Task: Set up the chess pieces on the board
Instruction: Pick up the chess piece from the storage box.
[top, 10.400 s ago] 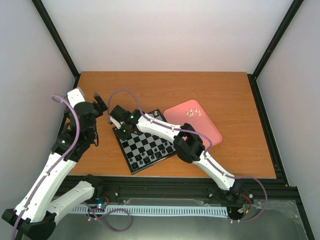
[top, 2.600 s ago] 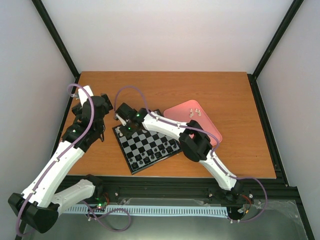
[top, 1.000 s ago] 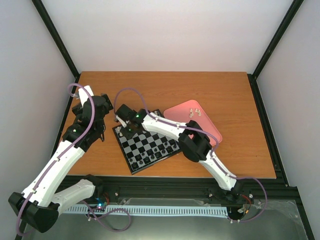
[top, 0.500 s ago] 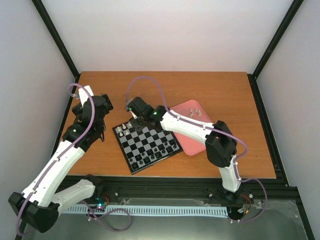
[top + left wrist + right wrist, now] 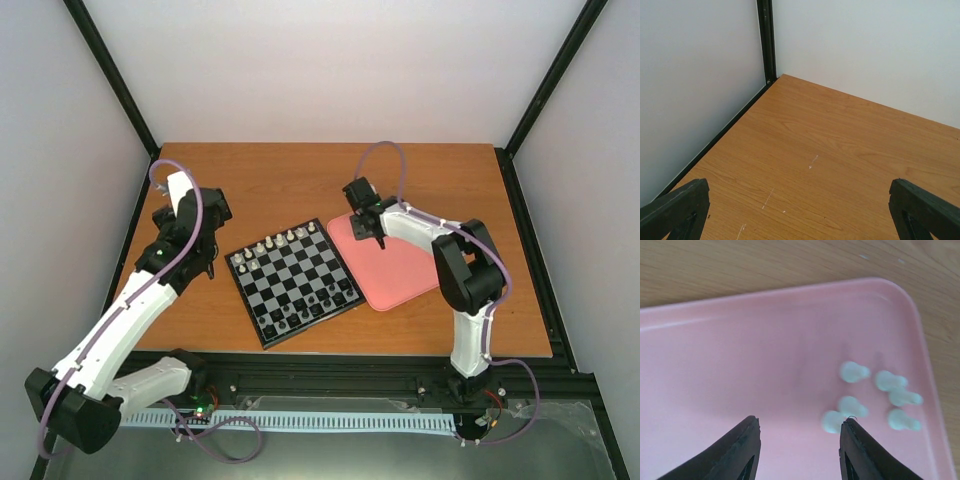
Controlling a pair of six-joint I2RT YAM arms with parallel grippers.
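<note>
The board (image 5: 293, 282) lies tilted on the table. A row of white chess pieces (image 5: 275, 243) stands along its far edge, and dark pieces (image 5: 305, 306) stand near its near edge. Several more white chess pieces (image 5: 854, 372) stand upright in the pink tray (image 5: 740, 340). My right gripper (image 5: 800, 423) hovers open just above the tray, its right fingertip (image 5: 849, 426) beside one standing piece (image 5: 832, 421), and nothing is between the jaws. In the top view the right gripper (image 5: 371, 225) covers those pieces. My left gripper (image 5: 797, 200) is open over bare wood, left of the board.
The pink tray (image 5: 395, 270) sits right of the board, almost touching it. White walls and black frame posts (image 5: 766, 40) close off the back and sides of the wooden table (image 5: 840, 140). The left gripper (image 5: 214, 209) hangs near the left edge.
My right gripper has swung from the board's far left corner rightwards to the pink tray and opened. The left arm has shifted slightly.
</note>
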